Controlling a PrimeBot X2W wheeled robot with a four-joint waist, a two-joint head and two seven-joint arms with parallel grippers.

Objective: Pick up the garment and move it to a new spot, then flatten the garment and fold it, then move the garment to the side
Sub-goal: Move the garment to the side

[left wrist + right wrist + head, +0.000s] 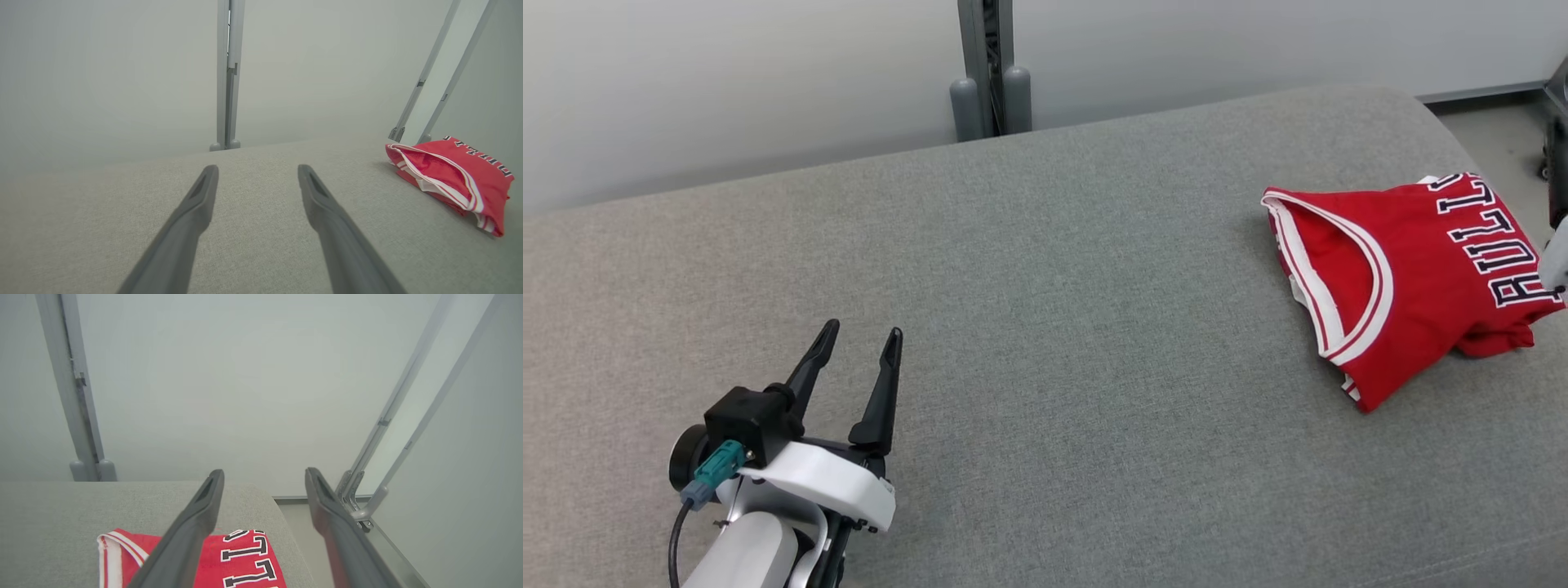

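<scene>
The red sleeveless jersey with white trim and black-and-white lettering [1405,269] lies folded into a compact packet at the right edge of the grey upholstered surface [1045,286], near its far right corner, which suggests the folding and the move to the side are done. The right claw [264,471] is held level, well above the surface and back from the jersey, with its two dark fingers spread wide and nothing between them, a stance that fits release rather than grip. The left claw [863,329] stands equally open and empty near the front left corner, well apart from the jersey, probably parked out of the way.
</scene>
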